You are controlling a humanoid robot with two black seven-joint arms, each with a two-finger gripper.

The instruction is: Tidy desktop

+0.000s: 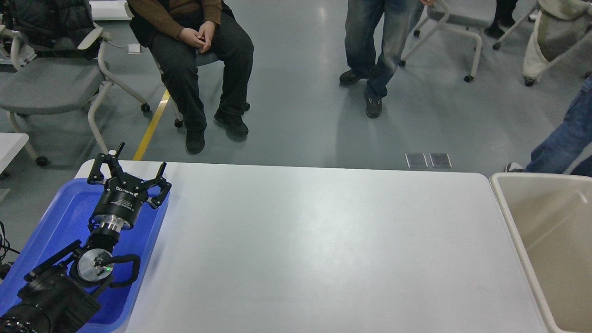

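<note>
The desktop (314, 240) is a wide white tabletop with rounded corners, filling most of the view, and nothing lies on its bare surface. My left gripper (141, 159) is open and empty, its two fingers spread wide. It hovers over the far end of the blue tray (51, 226) at the desktop's left edge. My right arm and gripper are out of view.
A beige rectangular bin (545, 231) stands against the desktop's right edge. People sit and stand on the grey floor beyond the far edge, among grey office chairs (51, 83). Part of another white table (9, 143) shows at far left.
</note>
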